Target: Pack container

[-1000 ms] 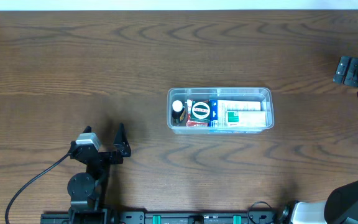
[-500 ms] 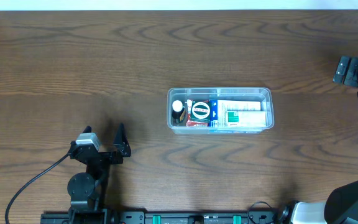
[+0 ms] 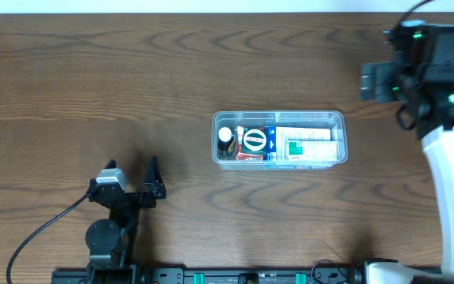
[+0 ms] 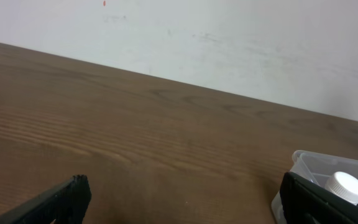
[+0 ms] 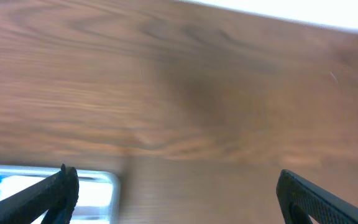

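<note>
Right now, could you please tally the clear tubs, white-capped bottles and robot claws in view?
Clear container: 1
Small white-capped bottle, inside it: 1
Open claws: 2, the left claw and the right claw
Total: 4

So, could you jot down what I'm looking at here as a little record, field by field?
Surface: wooden table
Main item: clear plastic container, near the table's middle, no lid seen
Inside it: white-capped bottle, round-labelled packet, white-and-green box
Left end effector: open, empty, off the container's left end, not touching it
Right end effector: open, empty, off the container's right end, not touching it
</note>
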You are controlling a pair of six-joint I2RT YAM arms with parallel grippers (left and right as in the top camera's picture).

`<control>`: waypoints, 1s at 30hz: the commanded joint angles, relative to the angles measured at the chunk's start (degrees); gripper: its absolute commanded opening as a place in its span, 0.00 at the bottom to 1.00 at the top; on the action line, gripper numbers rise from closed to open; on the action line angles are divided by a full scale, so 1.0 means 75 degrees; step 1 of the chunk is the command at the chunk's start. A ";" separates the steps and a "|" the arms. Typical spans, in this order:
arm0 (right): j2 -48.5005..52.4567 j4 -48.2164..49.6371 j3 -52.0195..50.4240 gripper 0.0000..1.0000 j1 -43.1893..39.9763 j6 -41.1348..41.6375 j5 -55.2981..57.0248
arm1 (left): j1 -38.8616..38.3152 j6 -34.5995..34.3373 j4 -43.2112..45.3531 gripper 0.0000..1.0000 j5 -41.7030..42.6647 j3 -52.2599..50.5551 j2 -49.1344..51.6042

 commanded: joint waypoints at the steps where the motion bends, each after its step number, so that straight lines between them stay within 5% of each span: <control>1: -0.0527 -0.0017 -0.0047 0.99 0.0860 0.0082 -0.0003 | 0.0035 0.0105 -0.0297 0.98 0.0000 -0.0108 -0.0035; 7: -0.1408 -0.0020 -0.0047 0.99 0.1982 0.0082 0.0000 | 0.0035 0.0105 -0.0297 0.98 0.0000 -0.0108 -0.0035; 16: -0.3159 0.0504 -0.0629 0.99 0.1784 0.0087 -0.0061 | 0.0035 0.0105 -0.0297 0.98 0.0000 -0.0108 -0.0032; 30: -0.7204 0.6452 -0.7050 0.99 0.0286 0.0309 -0.1807 | 0.0035 0.0105 -0.0297 0.98 0.0000 -0.0108 -0.0032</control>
